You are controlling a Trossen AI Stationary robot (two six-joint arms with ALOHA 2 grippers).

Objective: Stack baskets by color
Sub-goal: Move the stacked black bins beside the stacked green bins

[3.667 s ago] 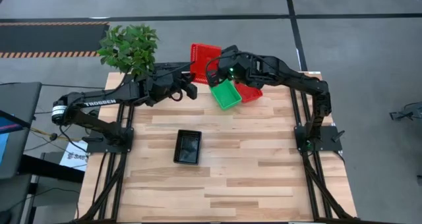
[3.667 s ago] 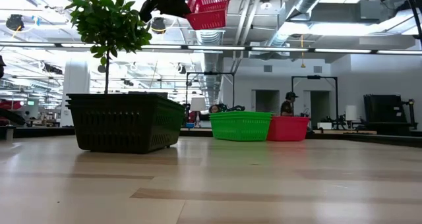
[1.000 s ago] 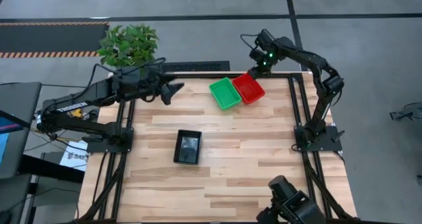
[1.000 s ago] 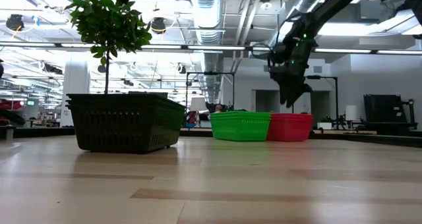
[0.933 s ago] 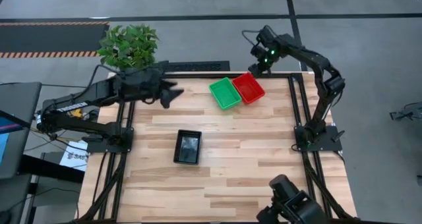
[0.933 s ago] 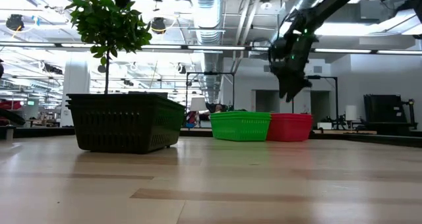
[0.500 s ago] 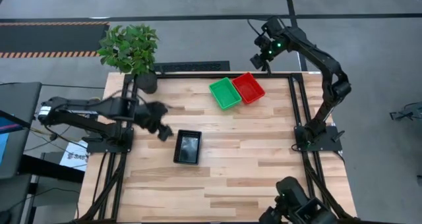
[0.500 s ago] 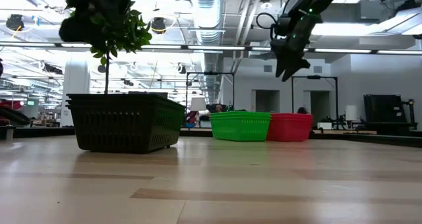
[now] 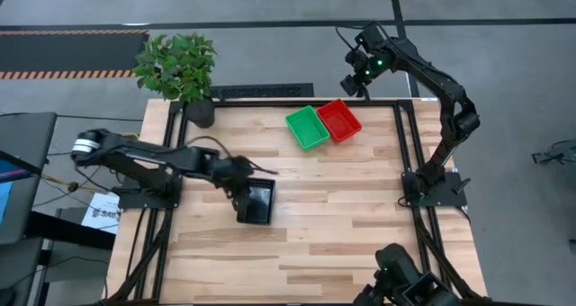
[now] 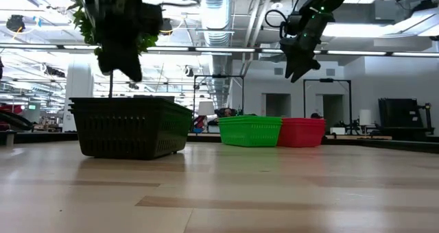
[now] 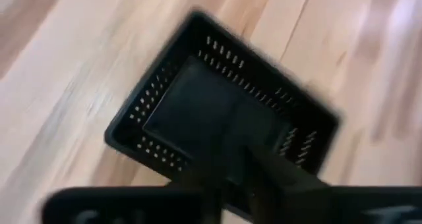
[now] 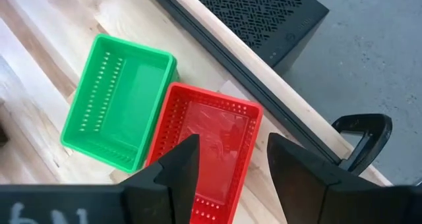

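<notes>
Black basket sits mid-worktop, toward the left side, w/ the left gripper over its left rim; left wrist view shows the basket right below and ahead of the dark fingers, open side up, turned at an angle. That view is blurred, so can't tell if the fingers touch the rim or are shut on it; they look nearly together, nothing seen carried. In the low view the left gripper hangs above the black basket, apart from its top edge. Green basket and red basket lie side by side, touching, at the far edge of the worktop, well apart from the black one. Right gripper is raised beyond the far edge, just past the red basket; right wrist view looks down on red and green between its fingers, which stand apart and hold nothing. Potted plant stands at the far left corner. Nothing lies between the left gripper and the black basket.
</notes>
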